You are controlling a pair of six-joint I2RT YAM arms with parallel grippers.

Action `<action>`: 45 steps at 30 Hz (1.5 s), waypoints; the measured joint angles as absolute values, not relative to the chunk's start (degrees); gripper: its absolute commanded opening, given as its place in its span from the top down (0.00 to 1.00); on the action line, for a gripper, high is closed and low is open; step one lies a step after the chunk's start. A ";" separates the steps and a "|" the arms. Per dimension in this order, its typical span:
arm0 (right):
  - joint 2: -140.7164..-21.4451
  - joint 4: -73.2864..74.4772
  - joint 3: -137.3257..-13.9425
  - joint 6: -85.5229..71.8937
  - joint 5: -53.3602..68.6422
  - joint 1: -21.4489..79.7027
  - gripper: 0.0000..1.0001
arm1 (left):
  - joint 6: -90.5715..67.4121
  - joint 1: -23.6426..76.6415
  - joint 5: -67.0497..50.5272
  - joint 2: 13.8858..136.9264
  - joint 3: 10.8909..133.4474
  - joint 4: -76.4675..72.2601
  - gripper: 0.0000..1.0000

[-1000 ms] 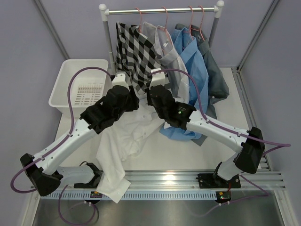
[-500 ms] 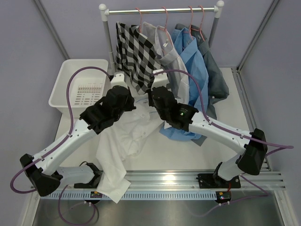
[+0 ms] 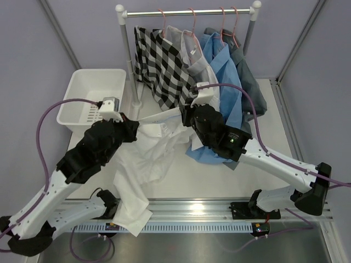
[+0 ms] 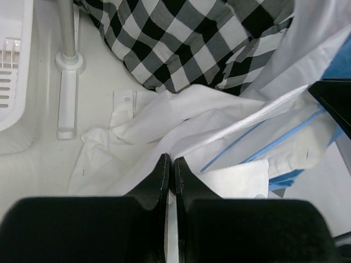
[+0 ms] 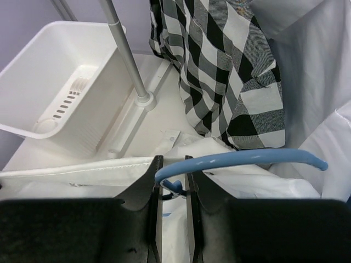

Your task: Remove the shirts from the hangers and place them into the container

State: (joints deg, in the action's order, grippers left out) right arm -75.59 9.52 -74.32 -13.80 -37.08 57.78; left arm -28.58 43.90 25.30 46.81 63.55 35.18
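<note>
White cloth sits pinched flat between the closed fingers of the left tool (image 4: 169, 162), a fold of the white shirt (image 3: 147, 161). A second ago this tool stood open close beside the right one. It has since clamped and drawn back leftward, and now lies near the front corner of the container (image 3: 70, 109), whose slotted bottom shows. The right tool (image 5: 173, 164) is closed on the light blue hanger (image 5: 247, 157), whose curved bar crosses between its fingers. That grip is as before, though the arm has shifted a little to the right. Between the two tools a strip of the shirt now runs taut where it was bunched under them earlier. The rest trails across the bench (image 3: 186, 181) and over its near edge. Behind, the checked shirt (image 3: 162, 66), the light blue shirt (image 3: 225, 82) and the dark grey shirt (image 3: 251, 82) hang on pink hangers (image 3: 164, 21) from the rail (image 3: 186, 11), unchanged.
</note>
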 measured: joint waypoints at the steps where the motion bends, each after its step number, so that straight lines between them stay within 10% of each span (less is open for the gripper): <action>1: -75.31 9.69 -74.35 -14.24 -37.08 57.93 1.00 | -28.27 43.90 24.84 45.30 63.18 35.20 1.00; 22: -86.98 18.70 -82.85 -18.24 -45.06 58.06 1.00 | -27.05 43.57 13.93 46.68 67.44 41.15 1.00; 45: -72.90 16.64 -75.35 -19.44 -41.17 58.15 1.00 | -28.77 44.29 19.64 38.61 62.26 40.38 1.00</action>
